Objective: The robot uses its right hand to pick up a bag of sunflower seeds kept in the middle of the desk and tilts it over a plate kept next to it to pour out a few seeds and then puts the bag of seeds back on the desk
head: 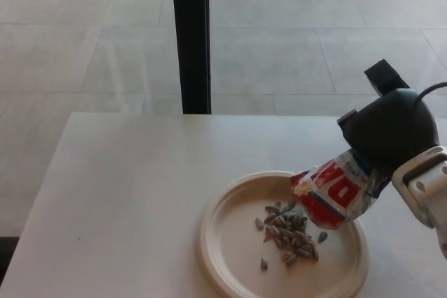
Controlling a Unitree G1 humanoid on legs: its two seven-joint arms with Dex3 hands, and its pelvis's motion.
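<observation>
- Red, white and silver, the bag of sunflower seeds is grasped in the robot's right hand, which comes in from the picture's right edge at about 3 o'clock.
- The black hand is clenched around the bag's upper end; its fingers are hidden behind the bag and the rounded back of the hand.
- The bag is tilted, its open mouth pointing down and toward 8 o'clock, over the plate's upper right part.
- A cream plate sits on the white tabletop at roughly 5 o'clock in the view.
- Grey striped seeds lie in a loose pile on the plate just below the bag's mouth, with a few strays around the pile.
- Beyond the tabletop, a black post stands at 12 o'clock against a pale tiled floor.
</observation>
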